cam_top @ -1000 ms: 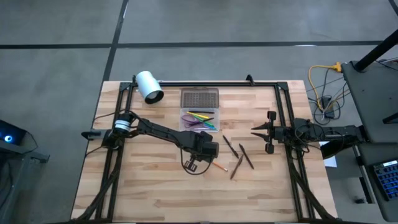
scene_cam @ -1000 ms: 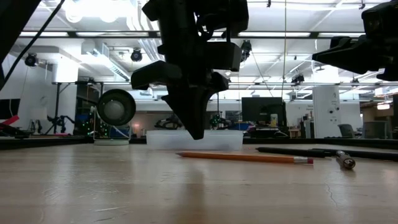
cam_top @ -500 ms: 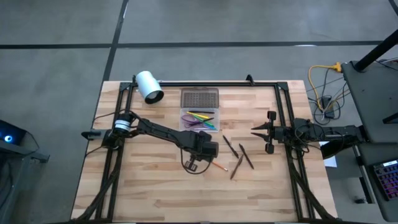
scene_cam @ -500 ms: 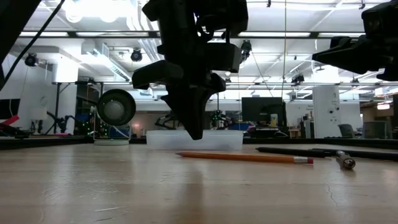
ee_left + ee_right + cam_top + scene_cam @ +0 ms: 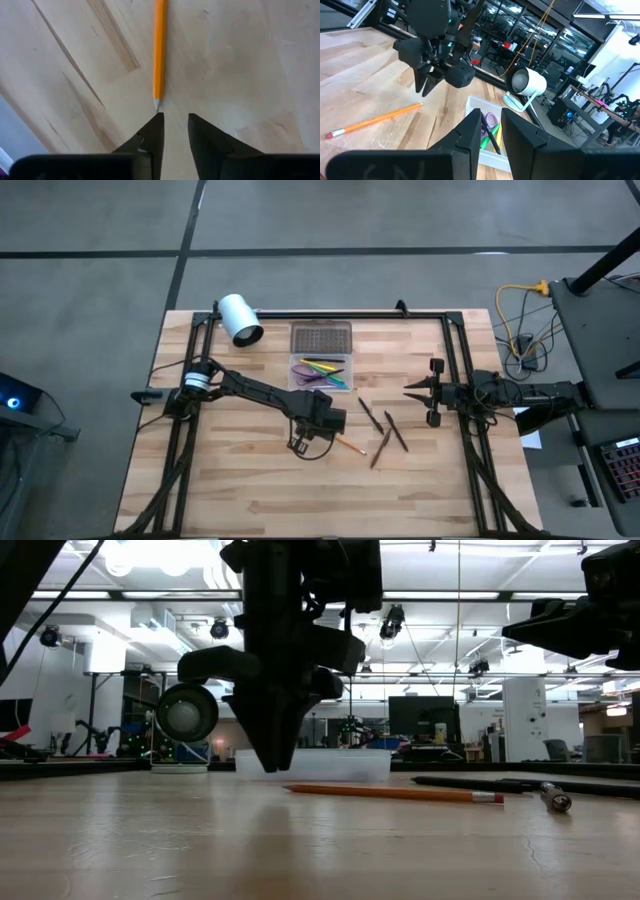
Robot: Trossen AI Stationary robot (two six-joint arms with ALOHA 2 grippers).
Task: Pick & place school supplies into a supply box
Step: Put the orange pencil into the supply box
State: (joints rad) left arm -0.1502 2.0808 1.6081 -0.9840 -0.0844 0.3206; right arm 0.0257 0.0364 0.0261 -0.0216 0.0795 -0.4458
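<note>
An orange pencil (image 5: 349, 445) lies flat on the table, with its eraser toward the right edge (image 5: 390, 793). My left gripper (image 5: 312, 430) hovers just left of the pencil's sharpened tip (image 5: 157, 102), pointing down with a narrow gap between its fingers (image 5: 175, 120). It stands a little above the wood (image 5: 270, 762). The clear supply box (image 5: 320, 372) sits farther back and holds green, yellow and purple items. Its grey dotted lid (image 5: 321, 338) lies behind it. Three dark pens (image 5: 385, 432) rest to the right of the pencil. My right gripper (image 5: 415, 388) waits open near the right rail.
A white cylinder (image 5: 240, 318) sits sideways on a small stand at the far left corner. Black frame rails (image 5: 330, 313) run along the far edge and both sides of the table. Bare wood (image 5: 300, 495) stretches across the near half of the table.
My left gripper has moved a little toward the table's left edge, from over the pencil's tip end to just beside the tip. The pencil and the pens have stayed where they were.
</note>
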